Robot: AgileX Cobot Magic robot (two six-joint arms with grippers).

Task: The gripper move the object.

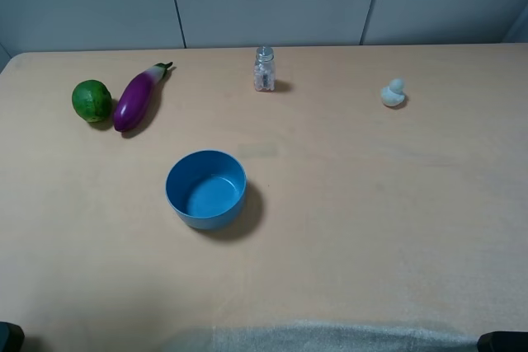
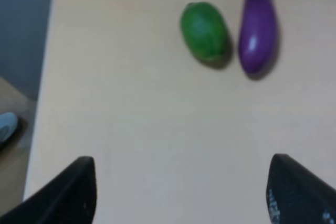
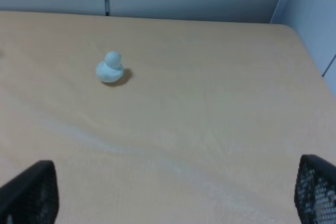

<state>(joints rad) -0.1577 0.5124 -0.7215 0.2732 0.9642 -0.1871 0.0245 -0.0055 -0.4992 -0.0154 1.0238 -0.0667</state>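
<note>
Your eggplant (image 1: 138, 98) lies just beside the lime (image 1: 91, 100), with the blue bowl (image 1: 205, 189) near it and nothing between. Both your left gripper (image 2: 181, 192) and right gripper (image 3: 176, 198) stand spread wide, holding nothing. You can read no writing anywhere.

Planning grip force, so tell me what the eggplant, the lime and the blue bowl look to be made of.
Eggplant: probably moulded plastic, glossy; a bright highlight sits on its purple skin.
Lime: likely plastic or rubber, duller, with a slightly mottled green surface.
Blue bowl: apparently plastic, smooth satin finish, uniform colour, thin even rim.
None of this is certain from looks alone.
</note>
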